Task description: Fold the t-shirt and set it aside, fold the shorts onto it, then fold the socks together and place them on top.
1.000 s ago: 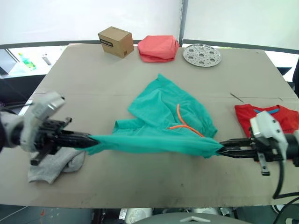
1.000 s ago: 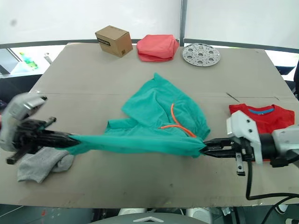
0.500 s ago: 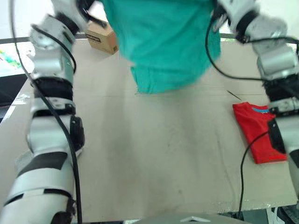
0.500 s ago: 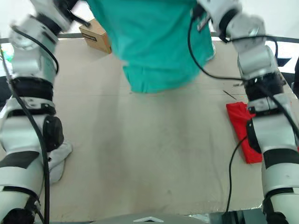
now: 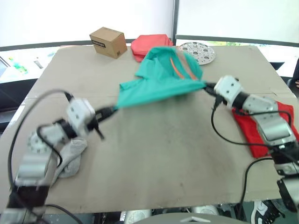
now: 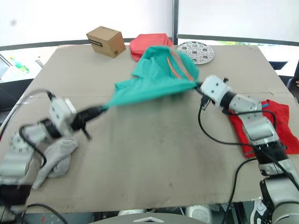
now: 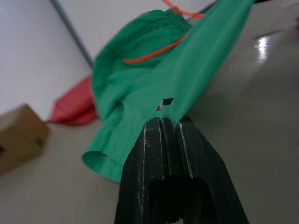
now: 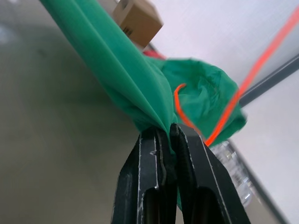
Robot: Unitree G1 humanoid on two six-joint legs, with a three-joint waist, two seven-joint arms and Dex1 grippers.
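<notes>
The teal shorts (image 5: 159, 86) with an orange drawstring (image 5: 180, 67) hang stretched just above the middle of the table between both grippers. My left gripper (image 5: 112, 108) is shut on the shorts' left end (image 7: 187, 88). My right gripper (image 5: 205, 85) is shut on their right end (image 8: 135, 84). The red t-shirt (image 5: 264, 140) lies folded at the right edge, partly under my right arm. The grey socks (image 5: 70, 156) lie at the near left, under my left arm.
A cardboard box (image 5: 108, 42), a folded salmon-pink cloth (image 5: 142, 46) and a perforated metal disc (image 5: 200, 52) stand along the table's far edge. The brown table (image 5: 163, 163) has bare surface between the arms and its front edge.
The shorts, held high half a second ago, have come down low over the table. Both arms have lowered and stretch the cloth from left to right.
</notes>
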